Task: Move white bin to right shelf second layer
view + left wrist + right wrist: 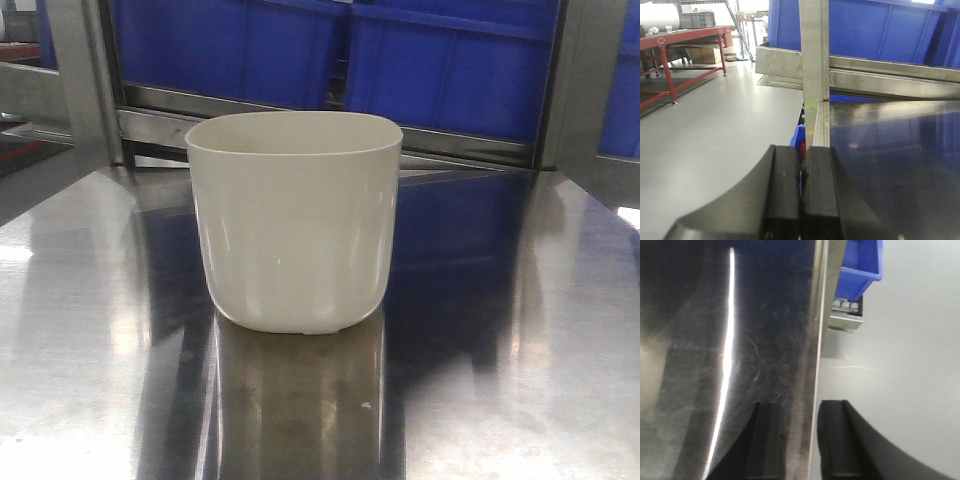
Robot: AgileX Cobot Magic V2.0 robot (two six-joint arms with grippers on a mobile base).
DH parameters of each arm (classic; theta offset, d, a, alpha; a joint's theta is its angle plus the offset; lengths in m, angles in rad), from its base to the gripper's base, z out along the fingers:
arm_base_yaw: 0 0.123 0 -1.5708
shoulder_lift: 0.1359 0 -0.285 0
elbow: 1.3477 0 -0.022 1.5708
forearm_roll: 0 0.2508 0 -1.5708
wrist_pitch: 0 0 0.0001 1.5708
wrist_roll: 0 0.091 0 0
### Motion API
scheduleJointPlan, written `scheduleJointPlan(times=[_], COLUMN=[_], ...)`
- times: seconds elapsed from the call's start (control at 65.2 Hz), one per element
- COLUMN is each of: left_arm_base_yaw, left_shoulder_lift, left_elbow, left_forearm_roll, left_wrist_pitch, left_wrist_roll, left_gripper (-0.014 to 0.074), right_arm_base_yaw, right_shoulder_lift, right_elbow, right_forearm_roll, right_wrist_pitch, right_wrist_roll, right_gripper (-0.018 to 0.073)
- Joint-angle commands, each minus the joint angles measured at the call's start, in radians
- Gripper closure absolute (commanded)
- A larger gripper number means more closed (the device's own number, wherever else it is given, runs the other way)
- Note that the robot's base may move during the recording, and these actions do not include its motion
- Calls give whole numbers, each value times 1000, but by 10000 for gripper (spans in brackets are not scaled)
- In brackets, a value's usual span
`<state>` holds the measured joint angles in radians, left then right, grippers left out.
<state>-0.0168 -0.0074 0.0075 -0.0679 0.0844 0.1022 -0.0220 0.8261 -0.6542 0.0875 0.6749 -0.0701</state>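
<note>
One white bin point(295, 225) sits upright on the shiny steel surface point(80, 340), about mid-frame in the front view, with its reflection in the metal right below it. Just behind it runs a steel rail point(460, 142), and above that are blue crates point(450, 70) side by side, with a metal post point(85, 80) off to the left. The left gripper point(801, 200) has its black pads pressed flat together, hanging by the steel surface's left edge below an upright post point(815, 50) — grey floor point(715, 125) and a red-framed bench point(685, 40) lie further left. The right gripper point(800, 440) is spread apart — one finger over the steel, the other over the floor, with the surface's edge running up through the gap.
</note>
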Motion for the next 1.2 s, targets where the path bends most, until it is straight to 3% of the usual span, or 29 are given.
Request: scheduleJointPlan(times=[0.0, 0.261, 0.613, 0.767, 0.889, 1.181], left_arm_base_yaw=[0, 0, 0, 0, 0, 0], left_shoulder_lift=[-13, -13, -13, -13, -13, -13], left_elbow=[37, 37, 37, 37, 37, 37], left_forearm_roll=[-6, -6, -6, -6, -6, -6], left_wrist_pitch=[-84, -84, -84, -84, -84, -84], left_wrist_roll=[-3, -3, -3, -3, -3, -3], left_gripper=[512, 512, 512, 512, 512, 512], right_arm_base_yaw=[45, 239, 389, 438, 464, 565], right_shoulder_lift=[45, 239, 576, 684, 744, 860], right_elbow=[-84, -292, -651, -835, -986, -1100], right_forearm_roll=[12, 14, -41, -93, -122, -125], right_wrist_pitch=[-31, 94, 373, 550, 652, 646], right_wrist_roll=[-7, 24, 462, 590, 634, 638], right_gripper=[218, 219, 218, 218, 218, 218])
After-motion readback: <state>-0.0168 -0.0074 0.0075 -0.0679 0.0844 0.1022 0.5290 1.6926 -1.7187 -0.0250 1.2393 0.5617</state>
